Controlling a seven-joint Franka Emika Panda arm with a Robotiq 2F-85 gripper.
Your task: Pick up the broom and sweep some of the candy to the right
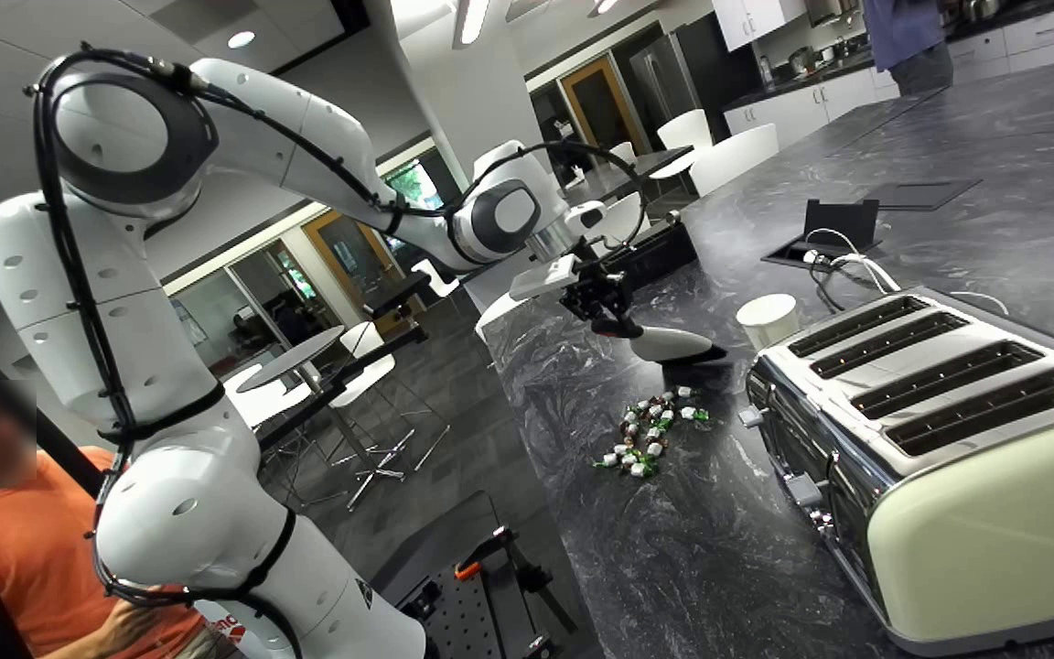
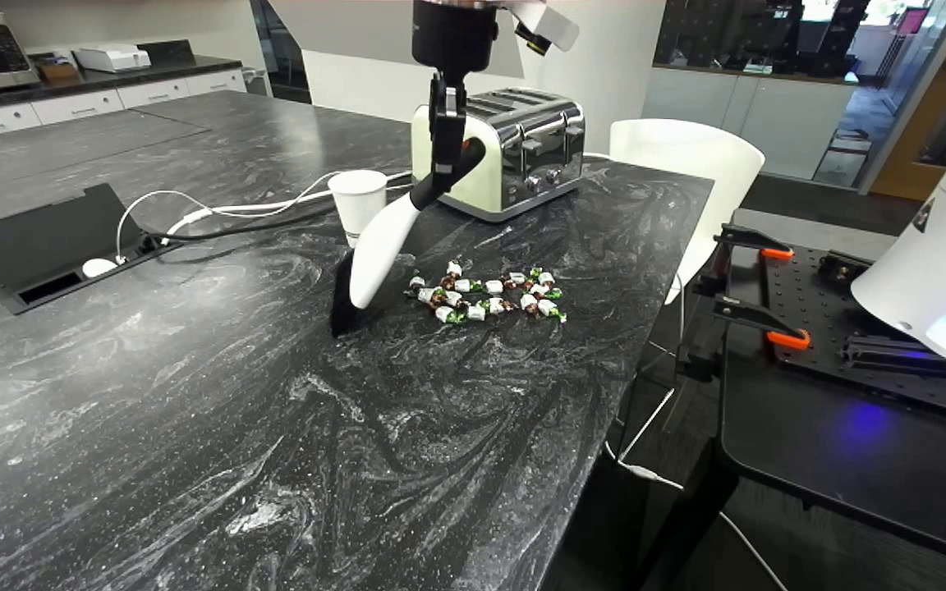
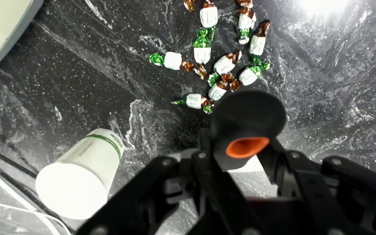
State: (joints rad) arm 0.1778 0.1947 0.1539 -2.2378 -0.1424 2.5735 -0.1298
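The broom has a white head, dark bristles and a black handle with an orange-lined hole. Its head shows in both exterior views (image 1: 671,344) (image 2: 383,246); its handle end shows in the wrist view (image 3: 250,114). My gripper (image 1: 614,322) (image 2: 445,160) (image 3: 240,141) is shut on the black handle. The broom hangs tilted, head down, its bristles at or just above the table; I cannot tell if they touch. The candy (image 1: 650,426) (image 2: 485,297) (image 3: 202,55), small white, green and brown wrapped pieces, lies in a loose cluster beside the head, apart from it.
A white paper cup (image 1: 768,320) (image 2: 356,201) (image 3: 80,176) stands near the broom. A cream and chrome toaster (image 1: 966,540) (image 2: 485,164) stands beside the candy. White and black cables run to an open table outlet box (image 1: 841,220) (image 2: 54,238). The dark table's edge (image 1: 541,476) lies on the robot's side.
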